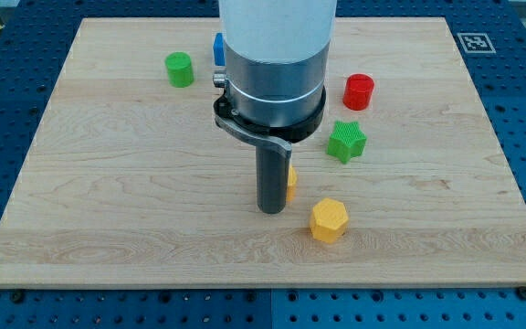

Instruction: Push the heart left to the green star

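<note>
The green star [346, 141] lies right of the board's middle. A yellow block [291, 180], mostly hidden behind the rod, shows only as a sliver; its shape cannot be made out. My tip [271, 209] rests on the board just left of that yellow sliver, touching or nearly touching it, and down-left of the green star. No heart shape is plainly visible; the arm's body hides the board's upper middle.
A yellow hexagon [329, 219] lies down-right of my tip. A red cylinder [359, 91] sits above the green star. A green cylinder [179, 68] is at the upper left. A blue block [218, 48] peeks out beside the arm. The wooden board [108, 201] has blue table around it.
</note>
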`<state>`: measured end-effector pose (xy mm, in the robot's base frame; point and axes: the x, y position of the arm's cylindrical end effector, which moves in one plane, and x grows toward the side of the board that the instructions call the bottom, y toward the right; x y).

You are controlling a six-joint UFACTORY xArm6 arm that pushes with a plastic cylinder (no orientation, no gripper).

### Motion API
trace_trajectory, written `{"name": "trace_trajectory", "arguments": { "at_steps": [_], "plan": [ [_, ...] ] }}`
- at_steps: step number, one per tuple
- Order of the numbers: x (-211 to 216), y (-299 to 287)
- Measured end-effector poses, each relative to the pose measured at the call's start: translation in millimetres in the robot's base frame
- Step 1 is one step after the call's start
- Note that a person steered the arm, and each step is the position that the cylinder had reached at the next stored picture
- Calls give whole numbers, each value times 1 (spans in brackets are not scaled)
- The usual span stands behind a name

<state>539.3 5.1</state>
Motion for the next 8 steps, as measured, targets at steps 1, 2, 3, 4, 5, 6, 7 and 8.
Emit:
{"name": "trace_trajectory", "arguments": {
  "at_steps": [1,2,3,4,5,6,7,8],
  "plan": [
    [9,11],
    [11,30],
    [10,38],
    [-1,36],
    [-26,27],
    [-39,9],
    [-44,-2],
    [-36,-3]
  ]
}}
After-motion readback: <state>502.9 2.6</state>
